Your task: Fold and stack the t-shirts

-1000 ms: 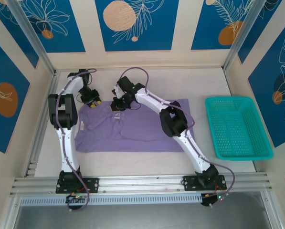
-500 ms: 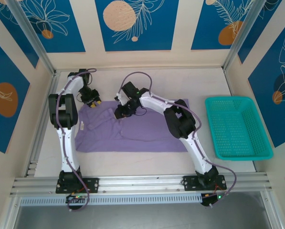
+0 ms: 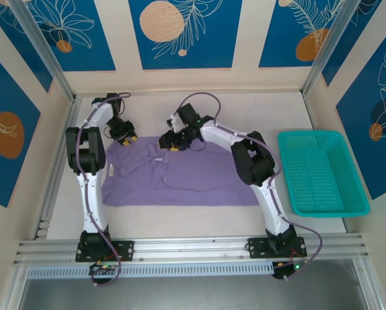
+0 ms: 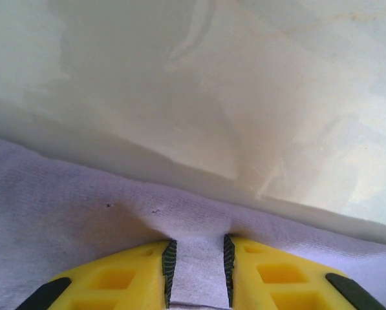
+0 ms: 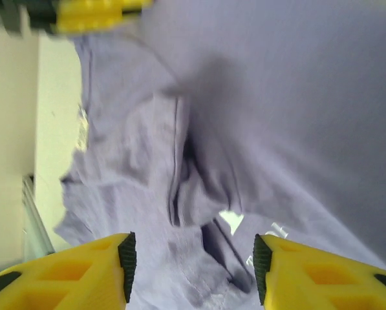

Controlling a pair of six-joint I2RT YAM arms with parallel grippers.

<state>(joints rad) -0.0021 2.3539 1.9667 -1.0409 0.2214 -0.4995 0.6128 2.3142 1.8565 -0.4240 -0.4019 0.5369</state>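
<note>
Left claw (image 4: pixel 197 274) part open over t-shirt (image 3: pixel 199 177) far edge; right claw (image 5: pixel 191 261) apart, hovering over rumpled cloth on table (image 3: pixel 257 113).

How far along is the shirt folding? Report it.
Done: the t-shirt lies spread on the table, with one rumpled flap folded over. In hand: the left gripper is part open over its far edge; the right gripper hangs open above the folds. Left: the remaining folds and stacking.

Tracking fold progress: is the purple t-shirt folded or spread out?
Mostly spread: the t-shirt lies flat across the table, only its left part doubled over and rumpled.
</note>
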